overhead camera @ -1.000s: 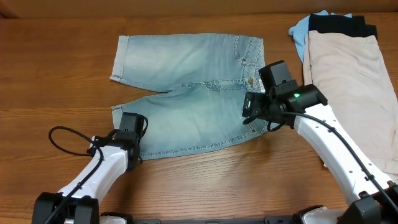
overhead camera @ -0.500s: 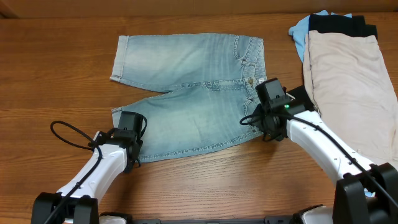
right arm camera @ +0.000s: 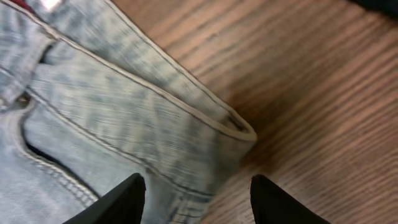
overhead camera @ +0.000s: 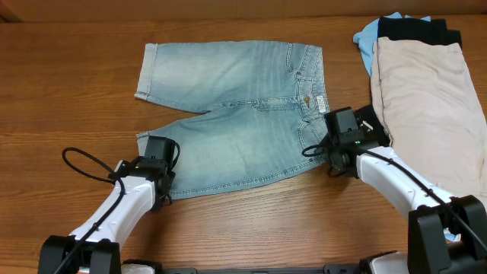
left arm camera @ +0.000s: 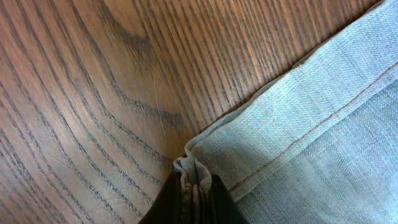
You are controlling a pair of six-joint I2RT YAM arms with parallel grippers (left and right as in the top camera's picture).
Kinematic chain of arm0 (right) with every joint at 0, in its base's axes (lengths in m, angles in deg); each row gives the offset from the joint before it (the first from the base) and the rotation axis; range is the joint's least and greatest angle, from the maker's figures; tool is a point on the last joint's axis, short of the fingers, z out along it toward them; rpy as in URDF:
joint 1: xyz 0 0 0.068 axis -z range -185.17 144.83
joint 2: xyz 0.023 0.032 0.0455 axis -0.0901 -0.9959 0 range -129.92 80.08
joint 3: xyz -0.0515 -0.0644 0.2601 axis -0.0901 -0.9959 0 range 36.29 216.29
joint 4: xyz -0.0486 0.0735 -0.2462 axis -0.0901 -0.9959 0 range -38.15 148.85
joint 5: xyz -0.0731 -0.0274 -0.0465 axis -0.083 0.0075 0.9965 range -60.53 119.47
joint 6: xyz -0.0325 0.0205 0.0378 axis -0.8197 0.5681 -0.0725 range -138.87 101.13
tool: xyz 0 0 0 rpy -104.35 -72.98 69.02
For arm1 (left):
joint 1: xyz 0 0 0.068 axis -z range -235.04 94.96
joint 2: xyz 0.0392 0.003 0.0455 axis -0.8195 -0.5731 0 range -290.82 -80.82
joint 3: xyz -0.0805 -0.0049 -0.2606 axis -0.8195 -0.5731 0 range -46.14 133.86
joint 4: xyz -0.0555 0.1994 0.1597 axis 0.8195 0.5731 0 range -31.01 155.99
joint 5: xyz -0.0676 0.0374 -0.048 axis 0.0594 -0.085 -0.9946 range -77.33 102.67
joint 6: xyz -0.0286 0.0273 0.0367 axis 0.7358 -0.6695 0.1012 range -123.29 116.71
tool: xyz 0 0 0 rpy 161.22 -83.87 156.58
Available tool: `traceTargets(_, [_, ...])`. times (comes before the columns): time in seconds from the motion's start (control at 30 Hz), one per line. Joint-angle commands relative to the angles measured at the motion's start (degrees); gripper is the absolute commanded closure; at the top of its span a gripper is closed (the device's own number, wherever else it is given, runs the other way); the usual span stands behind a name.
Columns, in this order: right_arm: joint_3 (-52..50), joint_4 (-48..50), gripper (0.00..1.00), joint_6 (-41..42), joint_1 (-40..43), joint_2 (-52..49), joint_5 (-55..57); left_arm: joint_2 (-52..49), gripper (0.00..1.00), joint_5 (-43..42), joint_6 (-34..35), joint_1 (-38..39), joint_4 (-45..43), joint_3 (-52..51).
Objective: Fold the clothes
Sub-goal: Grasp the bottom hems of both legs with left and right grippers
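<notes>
Shorts (overhead camera: pixel 236 114) lie flat on the worktop (overhead camera: pixel 68 84), front up w/ the button showing. The waistband is to my right and the legs to my left.

Left fingers (left arm camera: pixel 205 202) are pinched narrow on the hem corner of the near leg, w/ denim bunched up between them. A black cable (overhead camera: pixel 80 164) loops over the worktop beside the left arm (overhead camera: pixel 125 202).

Right fingers (right arm camera: pixel 127 202) stand wide apart, one on each side of the near waistband corner, nothing gripped. That wrist view is blurred. I think they hover just over the cloth, but I can't say if they touch it.

Overhead, the right arm (overhead camera: pixel 396 179) sits at the shorts' near-right edge, btw. the shorts and the pile (overhead camera: pixel 426 99) at far right. The pile has beige on top, w/ black and sky-blue poking out at its far end. It lies apart from the shorts.
</notes>
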Motion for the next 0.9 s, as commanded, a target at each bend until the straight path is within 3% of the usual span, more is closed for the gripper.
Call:
traceTargets(0.0, [-0.2, 0.96, 0.44, -1.77, 0.11, -0.24, 1.07, -0.61, 0.96, -2.69, -1.11, -0.26, 0.68, -0.22])
traceTargets(0.23, [-0.2, 1.44, 0.51, -3.45, 0.11, -1.68, 1.03, -0.61, 0.96, -3.67, -1.14, -0.26, 0.68, -0.22])
traceTargets(0.37, [-0.2, 1.14, 0.62, -3.45, 0.11, -2.16, 0.63, -0.61, 0.96, -3.02, -1.11, -0.26, 0.63, -0.22])
traceTargets(0.6, [-0.2, 1.4, 0.65, -3.43, 0.11, -4.37, 0.42, -0.61, 0.96, -1.97, -1.14, -0.28, 0.63, -0.22])
traceTargets(0.63, [-0.2, 1.33, 0.72, -3.45, 0.11, -4.37, 0.42, -0.61, 0.96, -1.97, -1.14, -0.26, 0.63, -0.22])
traceTargets(0.67, [-0.2, 1.16, 0.92, -3.45, 0.11, -4.35, 0.24, -0.61, 0.96, -1.88, -1.16, -0.28, 0.66, -0.13])
traceTargets(0.7, [-0.17, 0.98, 0.96, -3.43, 0.11, -4.35, 0.07, -0.61, 0.96, -1.6, -1.44, -0.28, 0.7, 0.02])
traceTargets(0.87, [1.38, -2.54, 0.96, -3.43, 0.13, -2.93, -0.96, 0.02, 0.96, 1.31, -8.66, -0.28, 6.99, 6.45])
